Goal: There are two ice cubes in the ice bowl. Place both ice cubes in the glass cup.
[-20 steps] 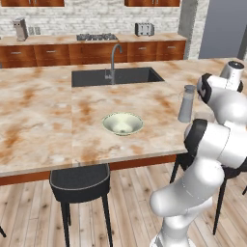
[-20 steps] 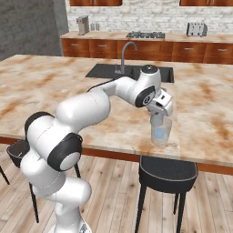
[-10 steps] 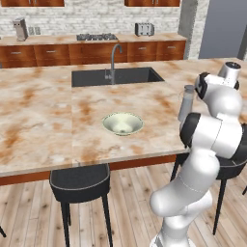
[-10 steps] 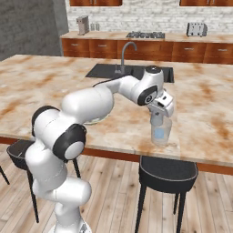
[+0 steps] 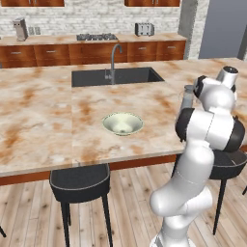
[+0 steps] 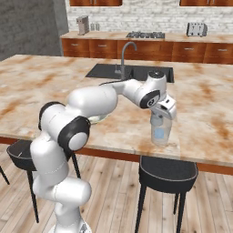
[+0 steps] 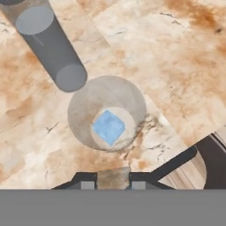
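A marble-patterned island counter (image 5: 43, 120) in cream and rust fills the middle of the kitchen, with a dark sink (image 5: 118, 76) and a curved faucet (image 5: 114, 58) set into its far side. Behind it runs a wooden cabinet run with a stovetop (image 5: 96, 36) and a toaster (image 5: 144, 29) against a pale brick wall. Black stools (image 5: 79, 183) stand on the plank floor along the counter's near edge.

In the left base view the arm's own white links cover the glass cup, and only the top of the grey shaker (image 5: 187, 96) peeks out beside the arm. In the right base view the arm hides most of the ice bowl (image 6: 98, 119). The gripper (image 6: 160, 119) hangs directly above the glass cup (image 6: 160, 132); its fingers are mostly hidden there, and in the hand view only two small dark tips show at the bottom, set a little apart with nothing between them, so the hand looks released.

The ice bowl (image 5: 123, 123) sits near the middle of the counter; whether a cube lies in it I cannot tell. The glass cup (image 7: 107, 112) stands near the counter's near edge just beside the shaker (image 7: 49, 46), and one ice cube (image 7: 108, 127) lies flat on its bottom.
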